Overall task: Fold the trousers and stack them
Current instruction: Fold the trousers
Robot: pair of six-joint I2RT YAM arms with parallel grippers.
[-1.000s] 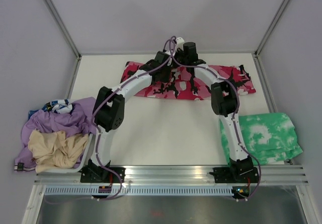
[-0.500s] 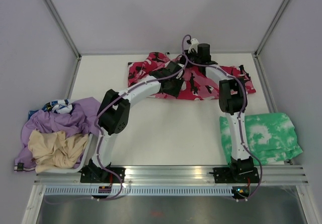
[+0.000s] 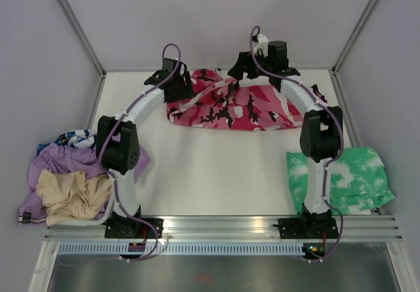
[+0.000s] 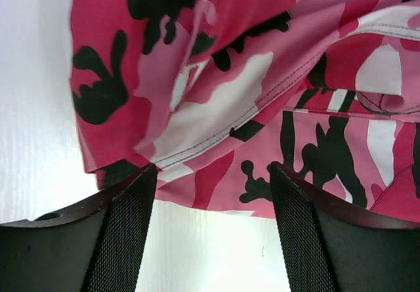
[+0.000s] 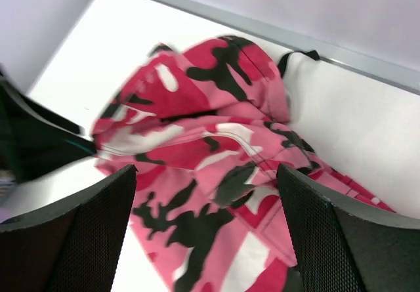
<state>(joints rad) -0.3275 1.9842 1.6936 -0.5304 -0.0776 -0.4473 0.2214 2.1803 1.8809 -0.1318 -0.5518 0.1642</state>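
The trousers [image 3: 230,108], in pink, red, white and black camouflage print, lie folded over themselves at the back of the table. My left gripper [image 3: 173,84] is at their left end, low over the table. In the left wrist view it [image 4: 211,172] is open, with bare table between its fingers and the trousers' hem [image 4: 216,108] just beyond the tips. My right gripper [image 3: 244,69] hangs over the trousers' back edge. In the right wrist view it [image 5: 205,174] is wide open above the rumpled cloth [image 5: 216,167], holding nothing.
A green-and-white tie-dye garment [image 3: 344,177] lies at the near right beside the right arm's base. A white bin [image 3: 111,203] heaped with lilac [image 3: 82,157] and beige [image 3: 69,193] clothes stands at the near left. Walls enclose the table on three sides.
Both grippers opened and let go of the trousers, which now lie folded shorter. The left arm swung out to the left end; the right gripper drew back and up.
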